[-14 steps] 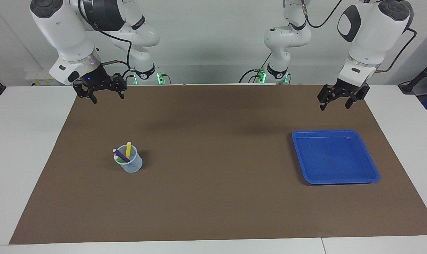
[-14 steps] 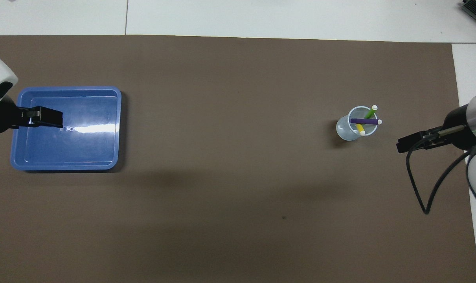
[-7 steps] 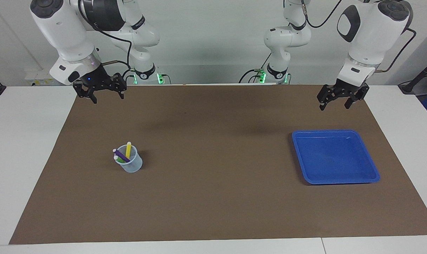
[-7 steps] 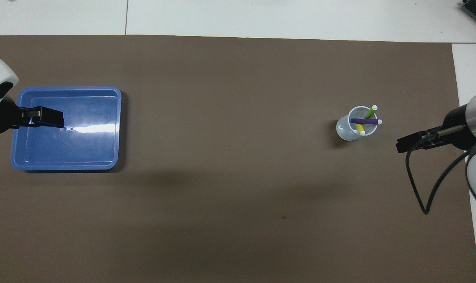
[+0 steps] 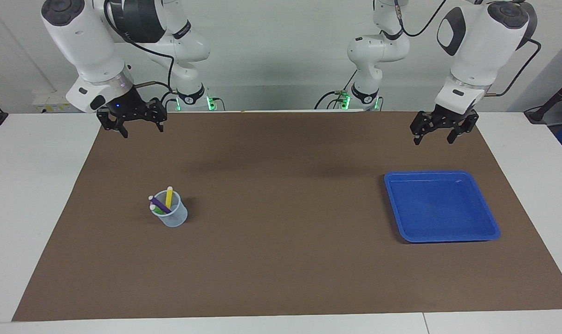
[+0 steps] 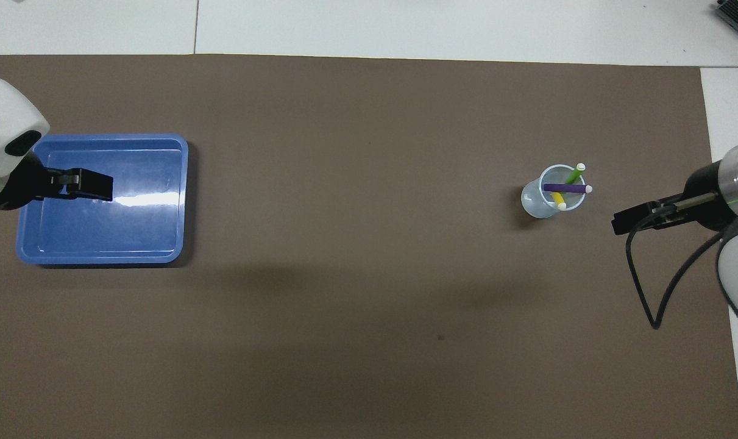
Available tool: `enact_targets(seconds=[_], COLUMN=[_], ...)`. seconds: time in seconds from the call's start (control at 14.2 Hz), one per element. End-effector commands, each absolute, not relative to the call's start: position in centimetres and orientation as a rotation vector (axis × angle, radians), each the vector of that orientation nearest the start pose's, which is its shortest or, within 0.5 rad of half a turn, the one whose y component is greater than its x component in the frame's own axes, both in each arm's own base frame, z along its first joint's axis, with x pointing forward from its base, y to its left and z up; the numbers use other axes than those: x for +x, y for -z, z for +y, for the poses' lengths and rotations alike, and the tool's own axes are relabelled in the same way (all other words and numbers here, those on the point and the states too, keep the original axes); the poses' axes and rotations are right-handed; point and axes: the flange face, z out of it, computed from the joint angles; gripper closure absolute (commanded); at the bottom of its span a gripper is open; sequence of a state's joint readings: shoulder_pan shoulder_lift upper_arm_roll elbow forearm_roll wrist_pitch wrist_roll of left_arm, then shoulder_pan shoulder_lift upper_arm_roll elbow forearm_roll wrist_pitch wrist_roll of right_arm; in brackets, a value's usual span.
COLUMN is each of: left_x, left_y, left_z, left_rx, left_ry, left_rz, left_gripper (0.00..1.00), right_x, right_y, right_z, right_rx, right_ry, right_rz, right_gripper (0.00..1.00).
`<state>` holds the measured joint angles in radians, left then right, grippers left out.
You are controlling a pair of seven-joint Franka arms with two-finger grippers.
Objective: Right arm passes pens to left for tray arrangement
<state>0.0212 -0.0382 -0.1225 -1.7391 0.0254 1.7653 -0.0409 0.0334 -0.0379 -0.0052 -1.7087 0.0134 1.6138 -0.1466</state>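
Note:
Three pens stand in a translucent bluish cup (image 5: 175, 217) toward the right arm's end of the table: yellow (image 5: 169, 197), purple (image 5: 160, 204), green (image 5: 158, 211). They also show in the overhead view, green pen (image 6: 574, 175), purple pen (image 6: 564, 188), yellow pen (image 6: 557, 199), in the cup (image 6: 534, 202). The blue tray (image 5: 441, 174) lies toward the left arm's end and holds nothing; it also shows in the overhead view (image 6: 137, 238). My right gripper (image 5: 143, 131) (image 6: 623, 222) hangs open and empty, high over the mat's edge. My left gripper (image 5: 433, 140) (image 6: 97, 185) hangs open and empty, high by the tray.
A brown mat (image 5: 281, 260) covers most of the white table (image 5: 30, 185). A black cable (image 6: 643, 286) loops down from the right arm's wrist.
The left gripper has shifted a little toward the middle of the table. The right gripper has barely moved. Pens, cup and tray have not moved.

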Motion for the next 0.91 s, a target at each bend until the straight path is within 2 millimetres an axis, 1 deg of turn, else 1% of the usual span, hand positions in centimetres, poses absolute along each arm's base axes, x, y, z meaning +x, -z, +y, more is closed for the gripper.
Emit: enact_targets(seconds=[0.0, 0.14, 0.21, 0.35, 0.49, 0.84], left_x=[54.86, 54.86, 54.92, 54.94, 55.06, 55.01], left_y=[-58.3, -58.28, -58.23, -58.25, -58.36, -57.84], left_z=[-5.64, -6.15, -6.43, -6.53, -6.45, -6.47], left_rx=[-3.123, -3.124, -3.122, -3.107, -3.099, -3.087], left_ry=[0.086, 0.095, 0.107, 0.12, 0.137, 0.152], left_rz=[0.043, -0.136, -0.256, -0.441, -0.503, -0.606], left_gripper=[0.0, 0.0, 0.0, 0.0, 0.0, 0.0], right_x=[54.16, 54.2, 54.2, 54.15, 54.23, 54.19], right_y=[-58.07, -58.06, -58.06, -58.08, -58.1, -58.14], right_z=[1.76, 1.77, 1.77, 1.76, 1.6, 1.55], right_rx=[-3.126, -3.125, -3.125, -3.125, -3.126, -3.13], right_ry=[-0.07, -0.07, -0.07, -0.077, -0.072, -0.084], right_rz=[-0.269, -0.269, -0.269, -0.267, -0.257, -0.255], right_gripper=[0.0, 0.0, 0.0, 0.0, 0.0, 0.0])
